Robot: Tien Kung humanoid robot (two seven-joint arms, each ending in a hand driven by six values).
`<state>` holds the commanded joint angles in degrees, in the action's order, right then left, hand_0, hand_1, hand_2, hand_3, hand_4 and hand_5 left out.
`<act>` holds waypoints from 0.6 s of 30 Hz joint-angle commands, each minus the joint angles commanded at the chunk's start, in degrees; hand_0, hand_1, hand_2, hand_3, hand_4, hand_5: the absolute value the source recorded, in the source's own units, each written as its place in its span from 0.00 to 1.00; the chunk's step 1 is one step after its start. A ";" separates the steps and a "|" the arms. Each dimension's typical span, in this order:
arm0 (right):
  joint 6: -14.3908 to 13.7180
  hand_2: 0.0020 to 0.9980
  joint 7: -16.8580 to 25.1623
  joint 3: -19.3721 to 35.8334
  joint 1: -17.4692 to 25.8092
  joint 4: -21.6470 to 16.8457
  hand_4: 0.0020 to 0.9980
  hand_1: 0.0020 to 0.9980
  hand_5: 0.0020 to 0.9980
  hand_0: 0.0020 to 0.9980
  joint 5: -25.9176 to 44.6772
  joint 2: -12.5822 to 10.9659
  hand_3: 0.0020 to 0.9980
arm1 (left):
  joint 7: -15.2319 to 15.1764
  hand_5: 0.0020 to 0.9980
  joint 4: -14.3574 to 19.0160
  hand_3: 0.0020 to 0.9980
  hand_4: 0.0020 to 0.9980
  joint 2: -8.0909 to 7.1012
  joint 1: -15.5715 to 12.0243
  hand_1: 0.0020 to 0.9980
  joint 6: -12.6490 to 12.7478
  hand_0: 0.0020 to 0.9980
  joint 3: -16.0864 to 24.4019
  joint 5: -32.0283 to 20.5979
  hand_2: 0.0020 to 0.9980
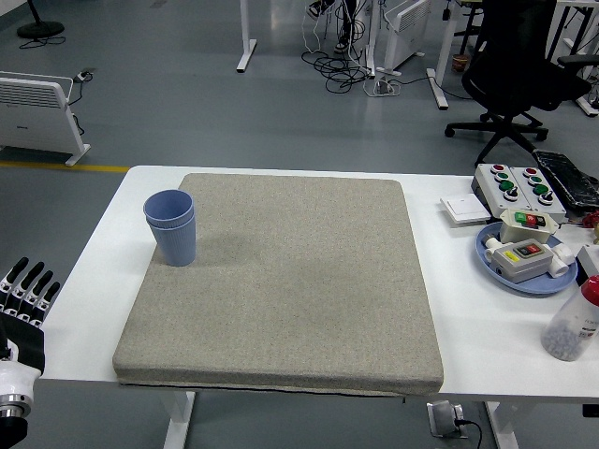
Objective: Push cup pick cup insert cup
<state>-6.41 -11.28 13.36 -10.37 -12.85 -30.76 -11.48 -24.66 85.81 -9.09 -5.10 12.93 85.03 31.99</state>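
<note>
Two blue cups point(171, 226) stand nested upright, one inside the other, on the far left part of the grey mat point(281, 281). My left hand point(26, 290) is low at the left picture edge, off the table's near left corner, fingers straight and holding nothing, well clear of the cups. My right arm does not show.
On the table's right side are a button box point(511, 184), a white switch plate point(463, 209), a blue plate point(496, 266) bearing control boxes, and a clear bottle with a red cap point(572, 323). An office chair stands on the floor beyond.
</note>
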 joint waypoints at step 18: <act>0.46 0.71 -0.28 0.32 -0.43 -0.16 0.16 0.67 0.39 0.73 -1.26 -0.02 0.59 | -2.12 1.00 -0.90 0.89 0.63 0.31 1.30 0.85 2.64 0.82 -0.80 0.54 0.88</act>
<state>-5.95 -11.56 13.69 -10.80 -13.01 -32.02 -11.50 -26.78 84.91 -8.79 -3.80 15.57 84.24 32.54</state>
